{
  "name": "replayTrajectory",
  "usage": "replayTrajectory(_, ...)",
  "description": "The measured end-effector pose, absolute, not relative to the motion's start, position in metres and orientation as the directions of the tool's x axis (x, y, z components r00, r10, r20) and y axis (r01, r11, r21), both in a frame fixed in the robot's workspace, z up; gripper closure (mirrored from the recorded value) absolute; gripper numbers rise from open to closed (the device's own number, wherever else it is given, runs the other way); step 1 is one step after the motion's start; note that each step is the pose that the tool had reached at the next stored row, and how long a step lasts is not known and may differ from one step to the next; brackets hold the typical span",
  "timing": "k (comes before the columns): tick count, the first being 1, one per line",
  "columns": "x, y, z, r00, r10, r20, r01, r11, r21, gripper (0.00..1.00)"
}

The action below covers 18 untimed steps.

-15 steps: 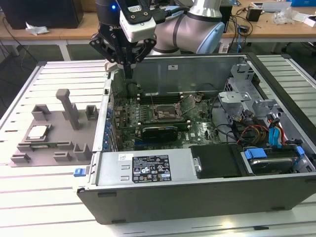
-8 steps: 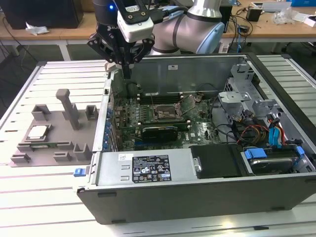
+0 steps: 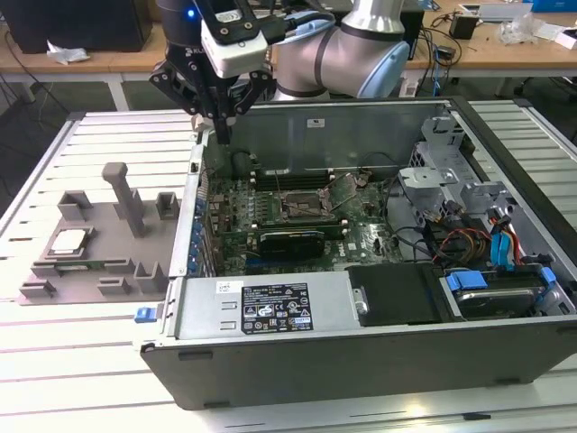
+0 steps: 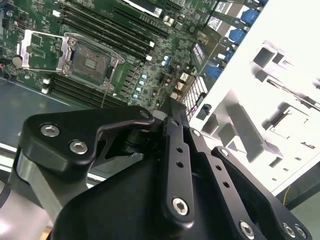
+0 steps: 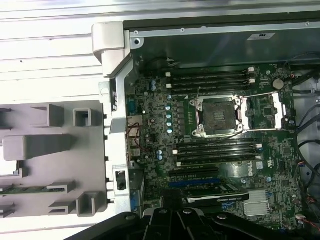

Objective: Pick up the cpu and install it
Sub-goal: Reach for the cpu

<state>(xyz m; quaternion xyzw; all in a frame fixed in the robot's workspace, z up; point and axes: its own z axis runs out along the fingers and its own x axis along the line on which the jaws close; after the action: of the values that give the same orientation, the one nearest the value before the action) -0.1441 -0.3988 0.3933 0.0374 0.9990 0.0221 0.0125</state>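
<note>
- The fingers (image 3: 220, 124) are drawn together with nothing between them. They point down over the far corner of the open computer case (image 3: 361, 361), at the exterior view's left.
- The cpu (image 3: 70, 241) lies flat in a recess of the grey fixture tray (image 3: 108, 248), silver top up. It is well apart from the fingers and nothing touches it.
- The tray sits on the white slatted counter (image 3: 72, 361), just beside the case wall on the exterior view's left. A tall grey post (image 3: 124, 197) stands up from it.
- Inside the case, the motherboard socket (image 3: 302, 206) is near the board's middle. It appears in both wrist views (image 5: 218, 116) (image 4: 90, 62), with its contact field exposed inside a metal frame.
- A hinged metal plate (image 5: 265, 111) lies swung open beside the socket (the exterior view shows it tilted up).
- Long black memory slots (image 5: 210, 79) run along both sides of the socket.
- An expansion card (image 3: 288, 242) lies nearer the front of the case, behind the labelled power supply (image 3: 261, 307).
</note>
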Motion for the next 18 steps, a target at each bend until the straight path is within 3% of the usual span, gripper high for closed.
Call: replayTrajectory(18,-0.165,-0.399,0.393,-0.997,0.075,-0.023,0.074,0.996,0.045,0.89)
